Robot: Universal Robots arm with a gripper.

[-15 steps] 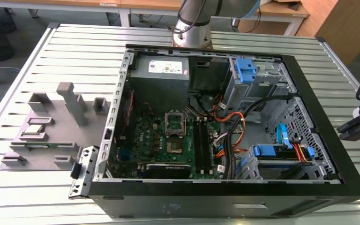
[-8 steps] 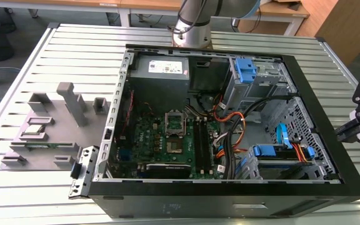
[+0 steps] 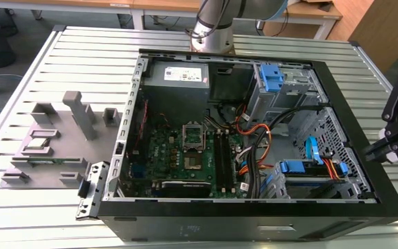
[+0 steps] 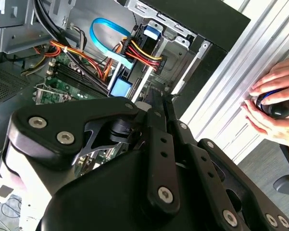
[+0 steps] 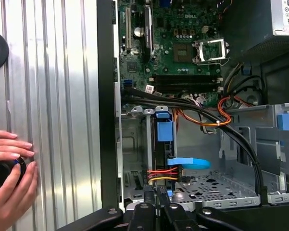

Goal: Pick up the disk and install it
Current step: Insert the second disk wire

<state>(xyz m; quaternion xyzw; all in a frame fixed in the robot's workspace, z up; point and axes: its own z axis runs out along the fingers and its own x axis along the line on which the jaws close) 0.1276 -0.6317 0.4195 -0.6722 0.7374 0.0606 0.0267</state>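
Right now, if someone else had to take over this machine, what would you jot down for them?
Gripper: shut, empty, hovering at the edge of the computer case by the drive bay.
Disk: standing in the bay, blue rails on, cables plugged in.
Done: disk looks installed.
Left: nothing visible; full seating cannot be confirmed.
Note: a person's hand rests on the table.

Even, bright light falls from above; the ribbed metal table [image 3: 81, 62] gleams, while the computer case [image 3: 351, 155] interior lies shadowed.
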